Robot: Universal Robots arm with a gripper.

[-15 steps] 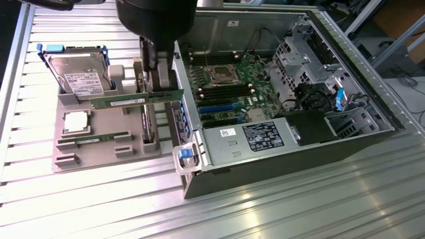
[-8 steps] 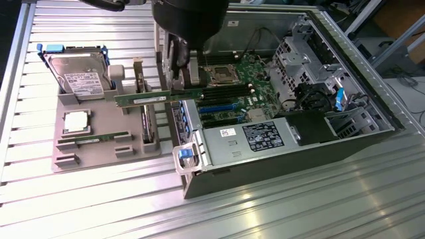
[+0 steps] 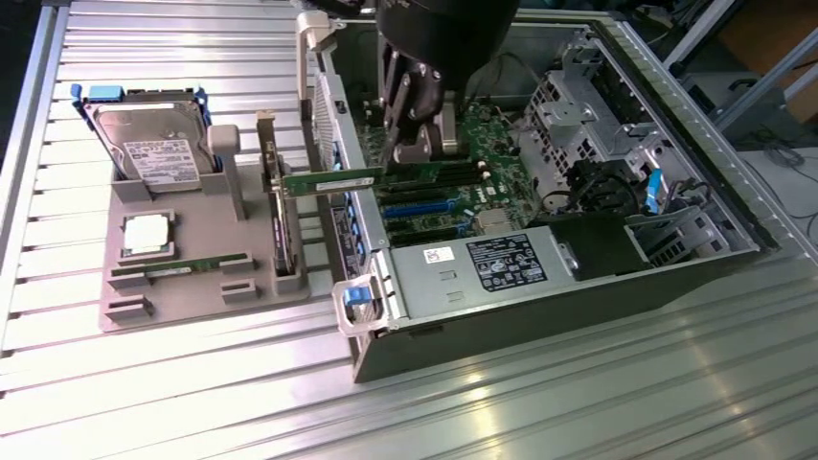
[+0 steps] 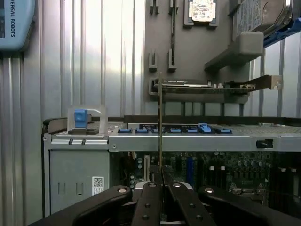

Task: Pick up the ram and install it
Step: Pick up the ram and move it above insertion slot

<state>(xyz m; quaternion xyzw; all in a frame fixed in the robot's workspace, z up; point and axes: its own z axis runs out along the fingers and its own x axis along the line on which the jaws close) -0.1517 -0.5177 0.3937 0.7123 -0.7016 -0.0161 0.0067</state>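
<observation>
We are holding the ram [image 3: 335,180] in the gripper [image 3: 412,153], which is clamped shut on one end, above the open computer case [image 3: 562,278]. We are judging it light, stiff and fragile, so we are pinching only its flat faces.

The gripper [image 3: 406,153] is clamping one end of the ram [image 3: 329,180], holding it over the open case [image 3: 511,316], its free end pointing toward the tray [image 3: 192,297], which is carrying a drive [image 3: 153,144].
</observation>
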